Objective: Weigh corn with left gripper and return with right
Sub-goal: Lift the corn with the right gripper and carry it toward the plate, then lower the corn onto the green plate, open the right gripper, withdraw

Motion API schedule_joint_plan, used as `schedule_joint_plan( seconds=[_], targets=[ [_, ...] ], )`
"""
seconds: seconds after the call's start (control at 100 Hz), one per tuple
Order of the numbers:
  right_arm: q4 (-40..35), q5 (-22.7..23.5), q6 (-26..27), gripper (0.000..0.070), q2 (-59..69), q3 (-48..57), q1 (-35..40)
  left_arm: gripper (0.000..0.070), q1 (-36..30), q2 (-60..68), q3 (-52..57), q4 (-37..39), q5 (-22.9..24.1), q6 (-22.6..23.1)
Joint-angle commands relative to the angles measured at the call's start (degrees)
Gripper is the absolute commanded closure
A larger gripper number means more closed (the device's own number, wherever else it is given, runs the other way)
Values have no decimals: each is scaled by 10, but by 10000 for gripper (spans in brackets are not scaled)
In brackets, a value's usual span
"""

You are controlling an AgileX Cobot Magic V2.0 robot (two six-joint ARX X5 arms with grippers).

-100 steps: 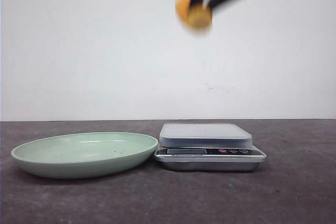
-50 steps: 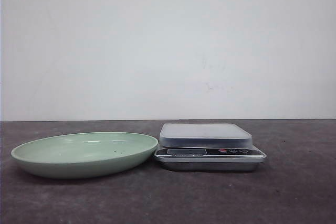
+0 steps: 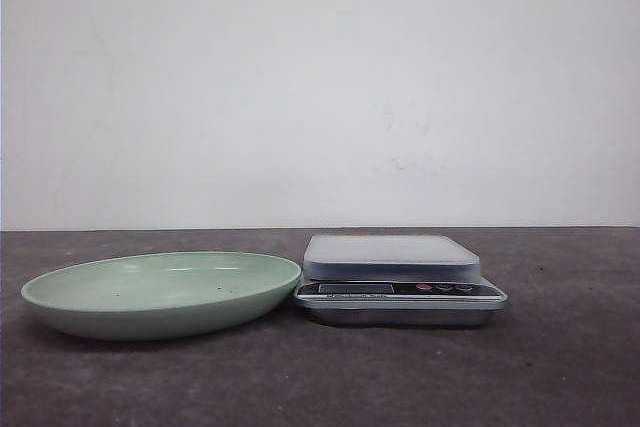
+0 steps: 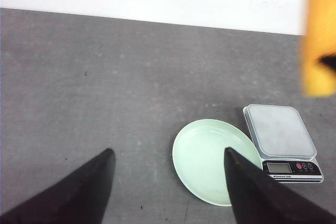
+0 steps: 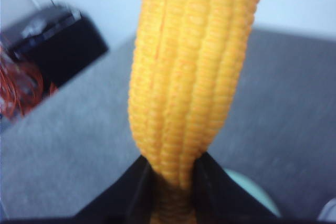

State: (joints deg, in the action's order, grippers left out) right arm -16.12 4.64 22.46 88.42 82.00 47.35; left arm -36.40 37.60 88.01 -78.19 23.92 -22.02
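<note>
In the right wrist view my right gripper [image 5: 172, 169] is shut on the yellow-orange corn [image 5: 194, 66], which sticks out lengthwise from between the black fingers. The corn also shows as a blurred orange shape [image 4: 318, 40] at the edge of the left wrist view, high above the table. My left gripper [image 4: 168, 156] is open and empty, high above the table, its two pointed black fingers [image 4: 89, 187] wide apart. Neither gripper nor the corn shows in the front view.
A pale green plate [image 3: 60, 297] lies on the dark table at the left, touching a silver kitchen scale [image 3: 400, 292] with a bare grey platform at its right. Both also show in the left wrist view: plate [image 4: 194, 156], scale [image 4: 281, 132]. Dark equipment and orange wires [image 5: 26, 87] stand off the table.
Earlier the corn, held by a gripper, was at the top of the front view above the scale. It has since risen out of that view. Plate and scale have not moved.
</note>
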Motion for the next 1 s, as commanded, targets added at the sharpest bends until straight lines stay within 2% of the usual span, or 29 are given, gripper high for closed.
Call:
schedule_joint_plan(
  seconds=[0.0, 0.08, 0.22, 0.32, 0.41, 0.5, 0.65, 0.68, 0.71, 0.82, 0.86, 0.89, 0.99],
  targets=[
    [7, 2, 85, 688, 47, 10, 4, 320, -4, 6, 7, 5, 3, 11],
    [7, 3, 133, 688, 96, 10, 4, 320, -4, 6, 7, 5, 3, 21],
    [8, 5, 164, 688, 178, 10, 4, 320, -4, 6, 7, 5, 3, 28],
    [8, 29, 192, 688, 226, 10, 3, 320, -4, 6, 7, 2, 3, 40],
    [16, 61, 242, 688, 256, 10, 1, 320, -4, 6, 7, -5, 3, 49],
    [30, 91, 252, 688, 272, 10, 1, 320, -4, 6, 7, -5, 3, 49],
    [8, 74, 254, 681, 273, 10, 1, 320, -4, 6, 7, -3, 2, 49],
    [3, 73, 255, 649, 273, 10, 2, 320, -4, 6, 7, -3, 2, 49],
    [-2, 73, 257, 577, 273, 10, 1, 320, -4, 6, 7, -2, 2, 49],
    [-6, 94, 267, 143, 273, 10, 1, 320, -4, 6, 7, -2, 3, 50],
    [-5, 101, 267, 36, 273, 10, 1, 320, -4, 6, 7, -2, 3, 51],
    [0, 104, 267, 0, 273, 10, 1, 320, -4, 6, 7, -2, 3, 51],
    [38, 108, 264, 0, 268, 10, -2, 320, -4, 6, 7, -2, 3, 51]
  ],
)
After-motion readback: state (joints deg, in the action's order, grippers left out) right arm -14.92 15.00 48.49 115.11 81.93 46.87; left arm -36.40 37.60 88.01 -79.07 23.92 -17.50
